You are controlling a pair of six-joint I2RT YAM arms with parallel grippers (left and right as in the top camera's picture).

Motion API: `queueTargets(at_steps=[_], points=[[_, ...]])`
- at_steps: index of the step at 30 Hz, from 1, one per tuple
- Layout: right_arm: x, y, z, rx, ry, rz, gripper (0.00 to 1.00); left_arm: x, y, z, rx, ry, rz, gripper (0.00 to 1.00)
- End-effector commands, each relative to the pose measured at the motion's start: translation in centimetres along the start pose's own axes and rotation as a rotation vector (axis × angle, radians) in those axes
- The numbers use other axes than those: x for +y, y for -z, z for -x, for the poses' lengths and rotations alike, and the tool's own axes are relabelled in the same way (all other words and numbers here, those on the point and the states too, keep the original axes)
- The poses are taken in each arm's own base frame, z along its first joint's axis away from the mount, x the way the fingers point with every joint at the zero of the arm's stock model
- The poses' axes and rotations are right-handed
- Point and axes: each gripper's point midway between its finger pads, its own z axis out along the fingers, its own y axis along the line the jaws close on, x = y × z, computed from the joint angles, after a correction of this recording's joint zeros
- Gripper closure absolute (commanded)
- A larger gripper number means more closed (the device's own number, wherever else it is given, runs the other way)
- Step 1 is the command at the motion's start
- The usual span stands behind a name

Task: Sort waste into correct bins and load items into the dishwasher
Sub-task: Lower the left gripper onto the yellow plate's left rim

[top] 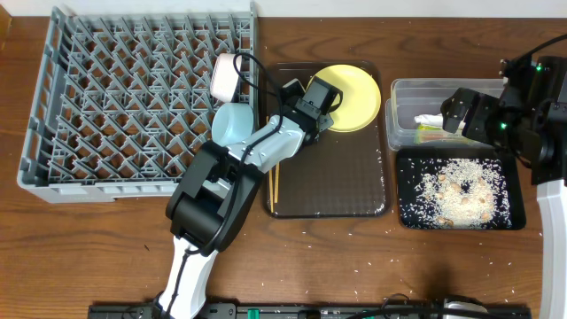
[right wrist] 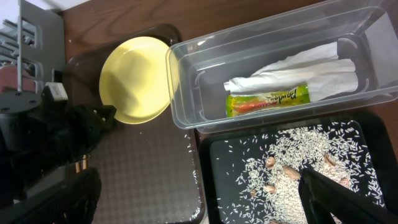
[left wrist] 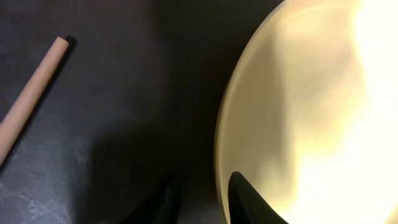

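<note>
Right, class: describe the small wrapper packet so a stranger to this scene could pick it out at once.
On the right of the table sits a clear plastic tub, next to a black tray strewn with rice. Inside the tub a white napkin lies along one wall, with the packet beside it. It is the only coloured thing there: a slim green-and-yellow strip.

Likely robot lab bench, staged as kitchen clean-up station. Signs:
- left robot arm (top: pixel 213 204), right robot arm (top: pixel 542 133) at bare wooden worktop (top: pixel 106 257)
- black rail (top: pixel 292 311) along front edge
- grey dish rack (top: pixel 115 106), brown serving tray (top: pixel 337 177), clear tub (top: pixel 403 89), black tray (top: pixel 400 190) set in row
- rice (top: pixel 452 190) heaped in black tray, grains strewn across it
</note>
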Motion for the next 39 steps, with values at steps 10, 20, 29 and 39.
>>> queueTargets(at_steps=[10,20,29,39], points=[[-0.3,0.0,0.1,-0.002,0.003,-0.007,0.01,2.1,-3.6,0.1,-0.063,0.036,0.058,0.72],[-0.3,0.0,0.1,-0.002,0.003,-0.007,0.01,2.4,-4.3,-0.2,-0.060,0.034,0.064,0.92],[-0.3,0.0,0.1,-0.002,0.003,-0.007,0.01,2.4,-2.6,1.8,-0.074,-0.020,0.067,0.93],[-0.3,0.0,0.1,-0.002,0.003,-0.007,0.01,-1.6,6.1,6.3,-0.152,-0.097,-0.051,0.93]])
